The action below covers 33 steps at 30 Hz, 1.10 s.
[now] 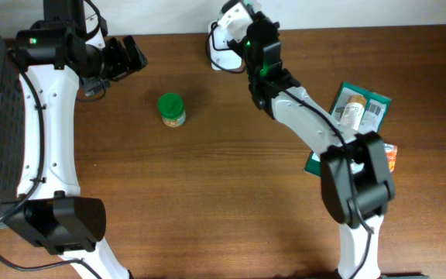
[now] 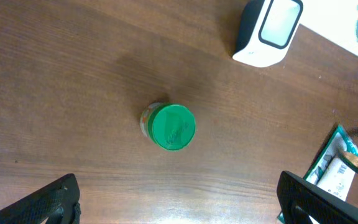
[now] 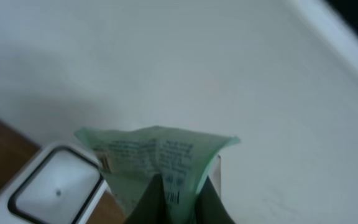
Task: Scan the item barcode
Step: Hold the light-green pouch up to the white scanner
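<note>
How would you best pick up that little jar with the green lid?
Come straight down from above and close the fingers on opposite sides of the jar, around the round green lid or the body just under it. It stands upright with nothing close beside it, and the open left gripper points toward it.

The overhead view is bright and even. The bench (image 1: 207, 194) carries only soft, short shadows and a mild sheen. The left wrist view is sharp on the green lid (image 2: 173, 127), with a faint soft shadow on the wood beside it. The right wrist view is out of focus: the green packet (image 3: 154, 162) close to the lens is blurred, and the white surface (image 3: 197, 62) behind looks pale and washed out.
</note>
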Motion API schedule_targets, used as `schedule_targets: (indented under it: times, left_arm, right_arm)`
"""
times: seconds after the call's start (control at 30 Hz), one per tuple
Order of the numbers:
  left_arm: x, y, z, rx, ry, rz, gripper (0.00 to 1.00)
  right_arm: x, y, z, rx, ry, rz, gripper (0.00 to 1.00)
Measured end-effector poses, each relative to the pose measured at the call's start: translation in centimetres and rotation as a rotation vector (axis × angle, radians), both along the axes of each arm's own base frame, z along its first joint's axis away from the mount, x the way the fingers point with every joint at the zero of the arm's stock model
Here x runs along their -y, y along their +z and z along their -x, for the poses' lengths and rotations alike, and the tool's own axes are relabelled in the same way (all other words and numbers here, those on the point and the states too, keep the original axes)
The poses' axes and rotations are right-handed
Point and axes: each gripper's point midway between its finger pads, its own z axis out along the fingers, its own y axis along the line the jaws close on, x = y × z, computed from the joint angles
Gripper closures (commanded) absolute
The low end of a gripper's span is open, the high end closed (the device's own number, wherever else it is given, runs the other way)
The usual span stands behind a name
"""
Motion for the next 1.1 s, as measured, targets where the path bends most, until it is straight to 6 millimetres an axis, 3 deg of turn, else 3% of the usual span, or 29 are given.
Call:
schedule_targets:
  times: [0.07, 0.23, 0.3, 0.4, 0.7, 0.93, 1.03, 1.1]
  left_arm:
    - [0.0, 0.0, 0.0, 0.000, 0.000, 0.000, 0.01]
    - [0.0, 0.0, 0.0, 0.000, 0.000, 0.000, 0.01]
    - [0.0, 0.0, 0.0, 0.000, 0.000, 0.000, 0.01]
    - [0.0, 0.0, 0.0, 0.000, 0.000, 0.000, 0.01]
    - [0.0, 0.0, 0.0, 0.000, 0.000, 0.000, 0.01]
    - [0.0, 0.0, 0.0, 0.000, 0.000, 0.000, 0.01]
    - [0.0, 0.0, 0.0, 0.000, 0.000, 0.000, 0.01]
    - [0.0, 0.0, 0.0, -0.001, 0.000, 0.000, 0.01]
  right_arm:
    - [-0.6, 0.0, -1.2, 0.150, 0.002, 0.028, 0.96]
    - [-2.0, -6.6, -2.4, 0.159, 0.050, 0.196, 0.96]
    - [-2.1, -7.4, -2.5, 0.167, 0.062, 0.219, 0.96]
    - [-2.0, -6.3, -2.4, 0.214, 0.062, 0.224, 0.96]
    - [-2.0, -5.5, -2.3, 0.244, 0.061, 0.220, 0.96]
    - [-2.3, -5.5, -2.3, 0.245, 0.080, 0.223, 0.96]
    - [-2.3, -5.9, -2.2, 0.158, 0.098, 0.248, 0.96]
    - [-2.2, -4.0, -1.7, 0.107, 0.107, 0.220, 0.96]
